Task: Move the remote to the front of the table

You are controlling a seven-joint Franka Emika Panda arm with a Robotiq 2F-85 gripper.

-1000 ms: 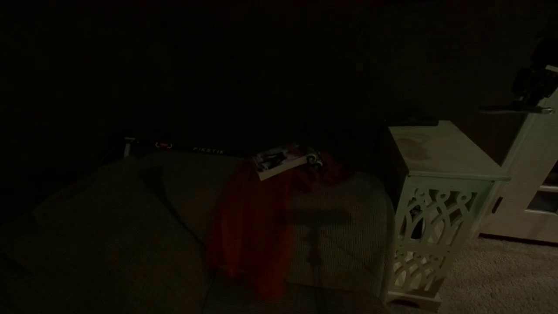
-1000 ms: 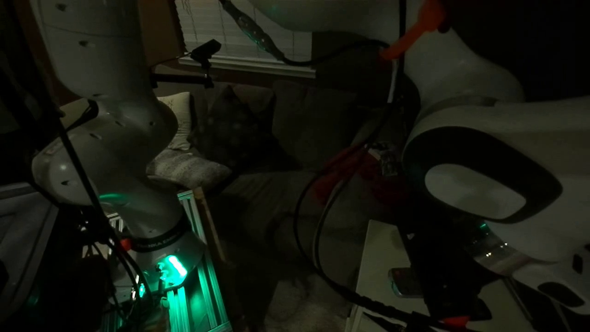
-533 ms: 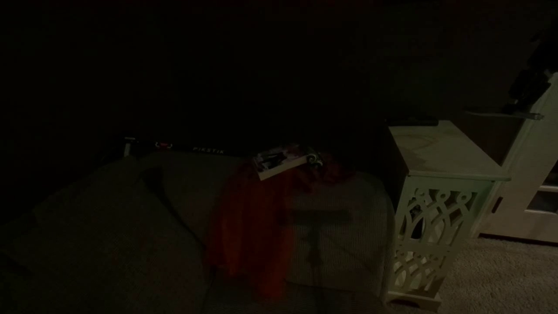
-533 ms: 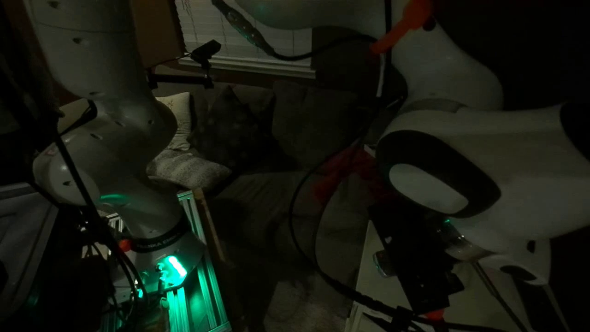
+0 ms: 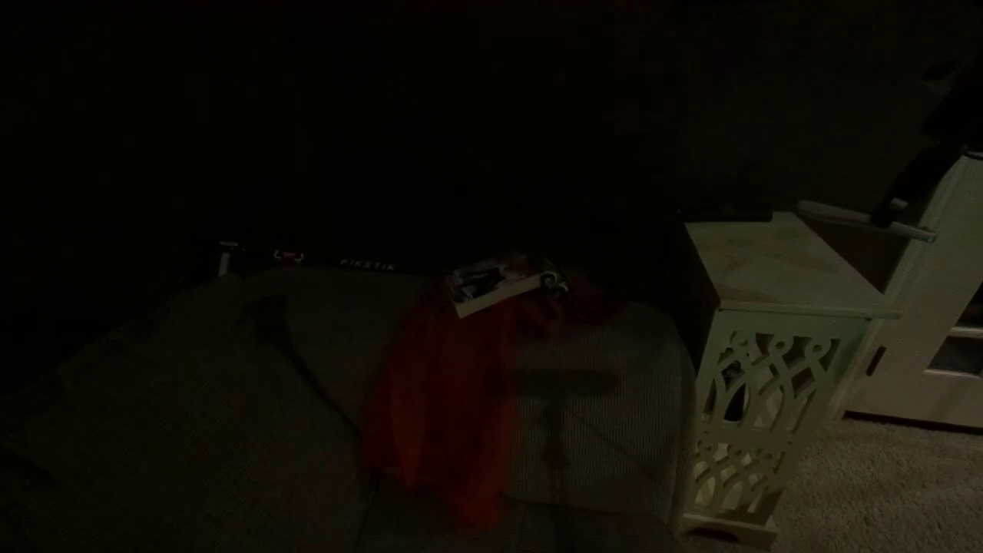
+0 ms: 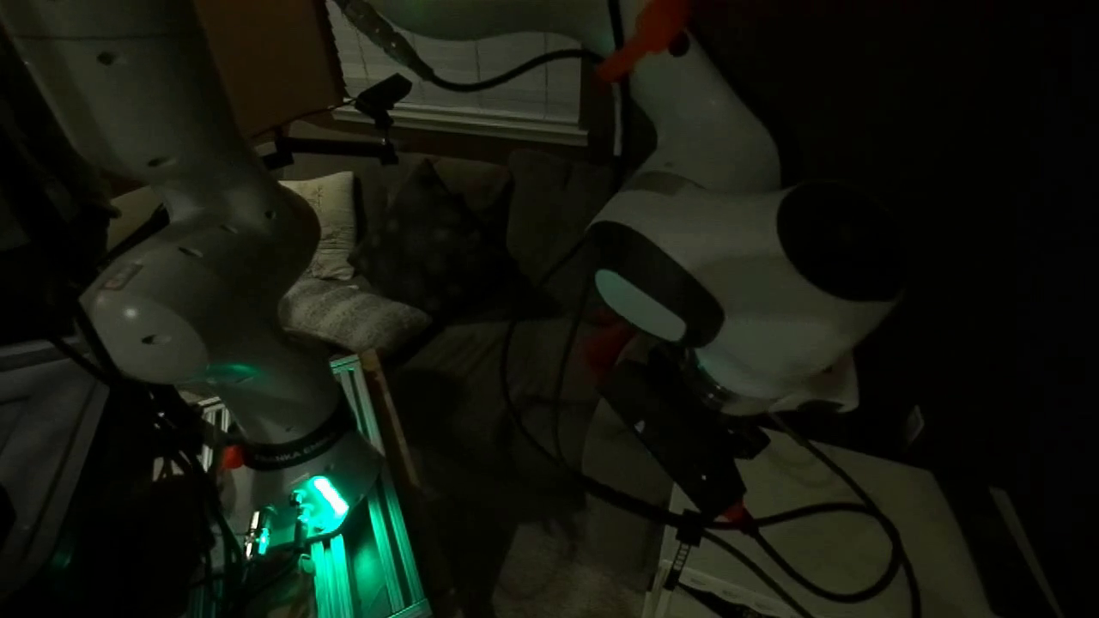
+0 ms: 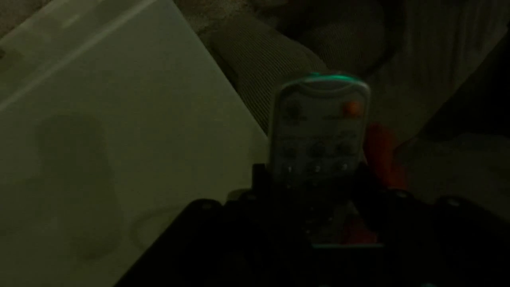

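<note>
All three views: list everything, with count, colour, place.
Remote: one, grey, in pincer
Table: one, white, beside couch
Oblong thing: one, dark, table's far edge, unidentified
Cabinet: one, white, right of table
Carpet: one, pale, by cabinet
Couch: one, brownish, beside table
Cloth: one, reddish, over couch
Book or box: one, white-edged, on cloth
PIKSTIK stick: one, black, couch's far edge
Cushions: four or more, pale and dark, on couch
Blinds: one set, white, beyond couch
Camera: one, black, by blinds
Cables: several, black, along arm
Arm: one, white, spanning an exterior view
Pincer: one, black, shut on remote
</note>
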